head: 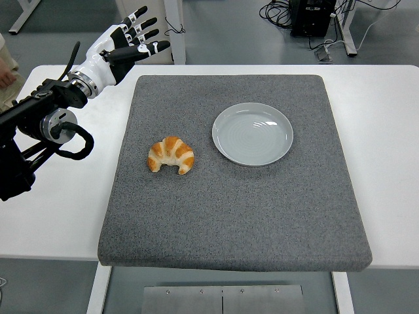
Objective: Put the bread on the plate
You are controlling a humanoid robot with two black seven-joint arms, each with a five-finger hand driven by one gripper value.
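Lying on the grey mat (236, 196), the bread (171, 155) is seen as a golden croissant, its two tips pointed toward the near edge. It is set left of the mat's centre, with the plate (253, 133) near it at about 2 o'clock, apart from it and bare. The mat is spread over the white table (386, 131). The left hand (121, 47) is held high at about 11 o'clock from the bread, well apart from it, above the table's far left part just beyond the mat's far left corner. Its fingers (139, 14) are spread apart and extended, and nothing is gripped. A person's hand (6, 77) is partly seen at the picture's left edge.
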